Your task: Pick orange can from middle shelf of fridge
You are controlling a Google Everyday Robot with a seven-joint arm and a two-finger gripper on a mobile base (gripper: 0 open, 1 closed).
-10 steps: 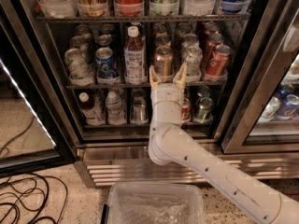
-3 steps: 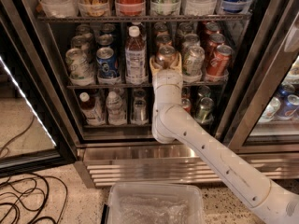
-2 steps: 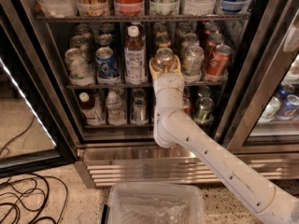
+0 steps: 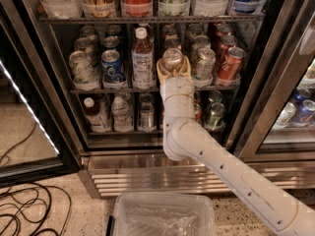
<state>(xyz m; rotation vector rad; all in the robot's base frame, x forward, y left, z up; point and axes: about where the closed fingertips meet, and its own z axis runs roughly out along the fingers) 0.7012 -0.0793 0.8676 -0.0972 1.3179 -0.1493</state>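
The fridge (image 4: pixel 273 87) stands open with its dark inside facing me. The orange can (image 4: pixel 173 59) stands at the front of the middle shelf (image 4: pixel 98 89), just right of a white-capped brown bottle (image 4: pixel 142 58). My gripper (image 4: pixel 173 69) reaches up from the white arm to the shelf front. Its pale fingers (image 4: pixel 160 72) sit against both sides of the orange can, closed on its lower half. The can's silver lid shows above the fingers. The arm hides the shelf edge and the cans right below it.
Silver-green cans (image 4: pixel 202 63) and red cans (image 4: pixel 230 64) stand right of the orange can, and blue and silver cans (image 4: pixel 112 65) stand to the left. A clear plastic bin (image 4: pixel 162 215) sits on the floor below. Black cables (image 4: pixel 24 215) lie at the lower left. The ribbed grille (image 4: pixel 133 180) runs along the base.
The gripper has moved up and in from below the shelf front, and its fingers have closed around the orange can. Since one second ago it has moved a little way.
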